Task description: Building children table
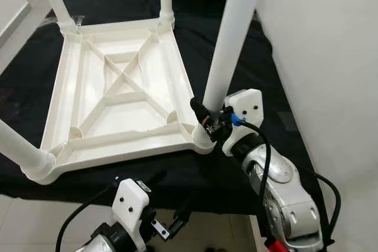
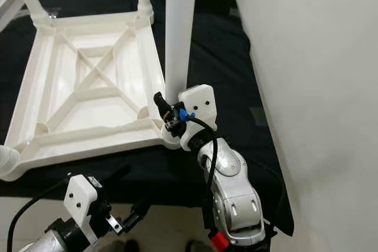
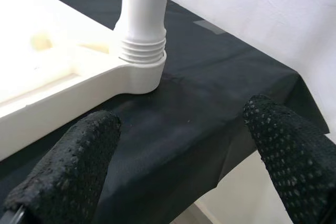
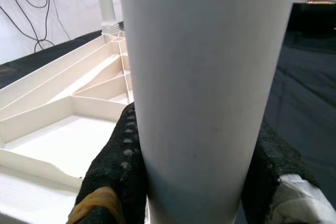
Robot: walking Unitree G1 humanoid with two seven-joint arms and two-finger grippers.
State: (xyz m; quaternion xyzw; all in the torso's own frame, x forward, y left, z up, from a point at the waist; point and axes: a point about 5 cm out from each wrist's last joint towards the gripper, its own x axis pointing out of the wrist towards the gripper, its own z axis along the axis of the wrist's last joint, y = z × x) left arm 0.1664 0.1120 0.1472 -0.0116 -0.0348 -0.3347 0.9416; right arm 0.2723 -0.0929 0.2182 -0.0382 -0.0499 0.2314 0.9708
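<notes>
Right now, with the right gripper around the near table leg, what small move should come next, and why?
Probably twist the leg tighter: the right gripper clamps it just above the corner socket, and thread rings are exposed there. The left gripper hangs open below the table edge.

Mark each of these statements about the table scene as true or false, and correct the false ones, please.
1. The white table top lies upside down on a black cloth. True.
2. The right gripper is shut on a table leg at the near right corner. True.
3. The left gripper holds a leg too. False: it is open and holds nothing, below the near edge of the cloth.
4. The table top's underside is a smooth flat sheet. False: it has raised ribs that cross in an X.
5. The held leg lies flat on the cloth. False: it stands up from its corner socket.
</notes>
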